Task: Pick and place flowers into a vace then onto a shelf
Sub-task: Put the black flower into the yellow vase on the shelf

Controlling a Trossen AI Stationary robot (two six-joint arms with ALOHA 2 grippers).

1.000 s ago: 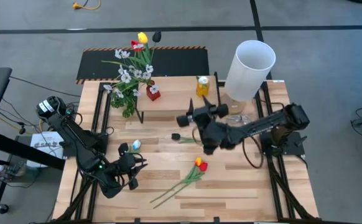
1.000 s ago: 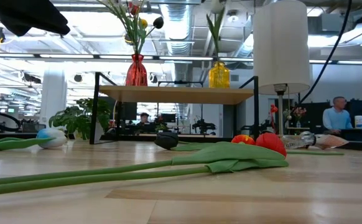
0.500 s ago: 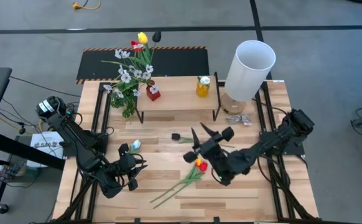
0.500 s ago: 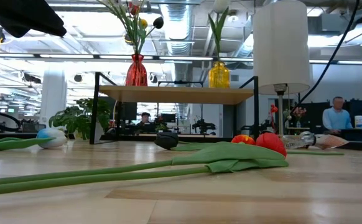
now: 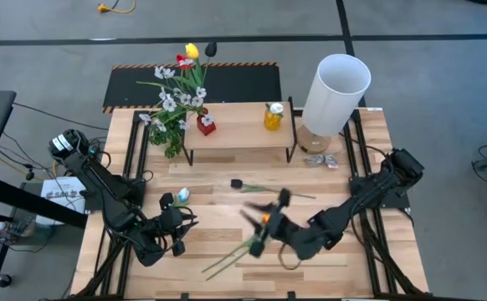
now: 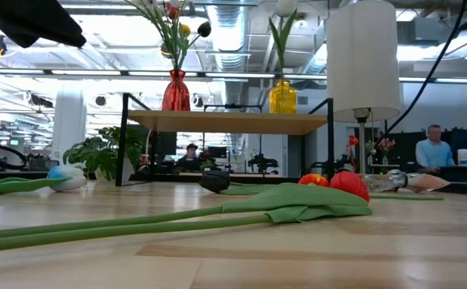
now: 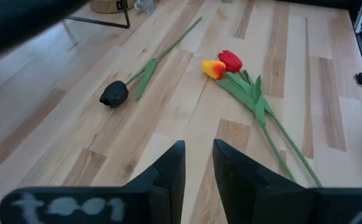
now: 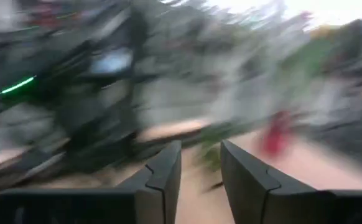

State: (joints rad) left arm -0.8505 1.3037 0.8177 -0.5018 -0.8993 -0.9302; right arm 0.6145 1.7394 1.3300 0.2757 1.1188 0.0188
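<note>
A red tulip (image 7: 231, 61) and an orange one (image 7: 212, 68) lie side by side on the table, stems toward the near edge. A black tulip (image 5: 237, 183) lies nearer the shelf (image 5: 239, 134), and a white tulip (image 5: 182, 195) lies left of it. On the shelf stand a red vase (image 6: 176, 90) full of flowers and a yellow vase (image 6: 282, 96) with one white tulip. My right gripper (image 5: 264, 206) hovers open above the red and orange heads, blurred. My left gripper (image 5: 179, 224) waits at the near left, open by a narrow gap (image 7: 198, 158), nothing between its fingers.
A tall white lamp (image 5: 337, 88) stands at the far right beside the shelf, with crumpled foil (image 5: 319, 160) at its foot. A bushy green sprig (image 5: 174, 142) hangs by the shelf's left leg. People sit in the room beyond the table.
My right gripper has swung away from the yellow vase on the shelf, toward the table's near edge and somewhat left, and turned as it went. It now hangs over the red and orange tulips. Its fingers have drawn closer together. The flowers on the table have not moved.
</note>
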